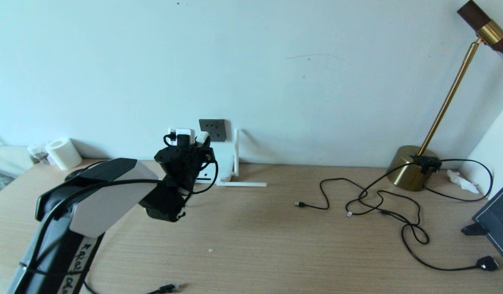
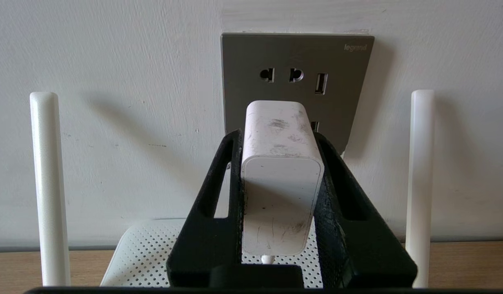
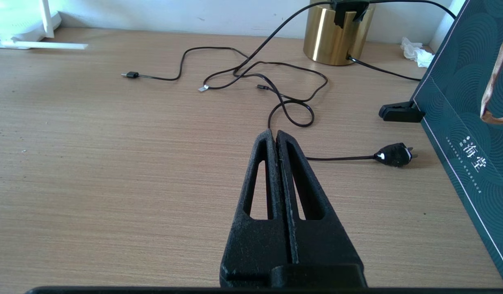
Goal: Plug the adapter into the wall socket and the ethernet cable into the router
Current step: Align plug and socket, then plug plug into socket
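Two fingers of the left gripper (image 2: 282, 163) clamped on the flat sides of the adapter (image 2: 281, 179), held just before the wall socket (image 2: 337, 61), above the router (image 2: 145, 249). Rigid, light, smooth-sided, probably apt to slip or twist under insertion force; best gripped mid-body, squarely. No containers to report. Right gripper (image 3: 274, 136) parked over the desk (image 3: 112, 163), fingers together, empty.
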Controlling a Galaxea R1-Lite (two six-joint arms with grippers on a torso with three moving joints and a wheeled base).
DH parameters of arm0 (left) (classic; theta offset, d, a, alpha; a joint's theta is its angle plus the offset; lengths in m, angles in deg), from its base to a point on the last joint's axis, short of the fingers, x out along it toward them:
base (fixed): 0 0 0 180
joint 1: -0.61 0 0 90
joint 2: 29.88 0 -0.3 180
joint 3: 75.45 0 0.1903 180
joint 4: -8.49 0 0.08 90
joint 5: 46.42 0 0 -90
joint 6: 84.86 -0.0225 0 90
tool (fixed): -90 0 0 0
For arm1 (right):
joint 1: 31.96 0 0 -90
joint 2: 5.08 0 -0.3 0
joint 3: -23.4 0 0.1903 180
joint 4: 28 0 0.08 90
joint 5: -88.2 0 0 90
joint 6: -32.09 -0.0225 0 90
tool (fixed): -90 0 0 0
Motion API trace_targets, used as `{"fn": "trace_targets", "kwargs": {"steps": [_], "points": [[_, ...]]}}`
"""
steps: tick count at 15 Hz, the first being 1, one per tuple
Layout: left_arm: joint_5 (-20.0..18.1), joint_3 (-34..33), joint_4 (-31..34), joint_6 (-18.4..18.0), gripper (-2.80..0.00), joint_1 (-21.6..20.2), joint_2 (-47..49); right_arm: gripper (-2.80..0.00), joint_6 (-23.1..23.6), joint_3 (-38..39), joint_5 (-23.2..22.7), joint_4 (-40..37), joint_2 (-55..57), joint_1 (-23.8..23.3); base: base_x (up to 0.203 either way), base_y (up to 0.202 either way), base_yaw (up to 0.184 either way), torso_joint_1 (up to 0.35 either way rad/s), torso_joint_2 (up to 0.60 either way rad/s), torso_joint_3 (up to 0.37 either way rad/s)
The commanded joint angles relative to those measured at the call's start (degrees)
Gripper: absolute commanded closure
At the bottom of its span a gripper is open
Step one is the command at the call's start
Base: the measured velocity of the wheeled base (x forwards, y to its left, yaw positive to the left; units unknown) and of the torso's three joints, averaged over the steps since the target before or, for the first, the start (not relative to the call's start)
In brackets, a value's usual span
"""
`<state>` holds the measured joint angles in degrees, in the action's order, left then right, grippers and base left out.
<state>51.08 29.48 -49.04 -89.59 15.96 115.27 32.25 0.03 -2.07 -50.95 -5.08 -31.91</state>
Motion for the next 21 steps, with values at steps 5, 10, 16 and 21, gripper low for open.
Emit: {"fn": "trace_targets", "kwargs": {"steps": [5, 10, 16, 21], "points": [[0.0, 1.7, -0.3, 0.0, 0.00, 0.0, 0.3, 0.00, 0.0, 0.0, -0.1, 0.0, 0.0, 0.0, 0.000, 0.000, 0.000, 0.000, 0.00, 0.000], [-0.5, 2.6, 0.0, 0.0, 0.00, 0.0, 0.5, 0.00, 0.0, 0.0, 0.0, 0.0, 0.0, 0.0, 0.000, 0.000, 0.000, 0.000, 0.00, 0.000], [-0.6, 4.8, 1.4, 0.0, 0.00, 0.0, 1.5, 0.00, 0.0, 0.0, -0.1, 0.0, 0.0, 0.0, 0.000, 0.000, 0.000, 0.000, 0.00, 0.000], [-1.1, 6.9, 2.6, 0.0, 0.00, 0.0, 2.3, 0.00, 0.0, 0.0, -0.1, 0.0, 0.0, 0.0, 0.000, 0.000, 0.000, 0.000, 0.00, 0.000]]}}
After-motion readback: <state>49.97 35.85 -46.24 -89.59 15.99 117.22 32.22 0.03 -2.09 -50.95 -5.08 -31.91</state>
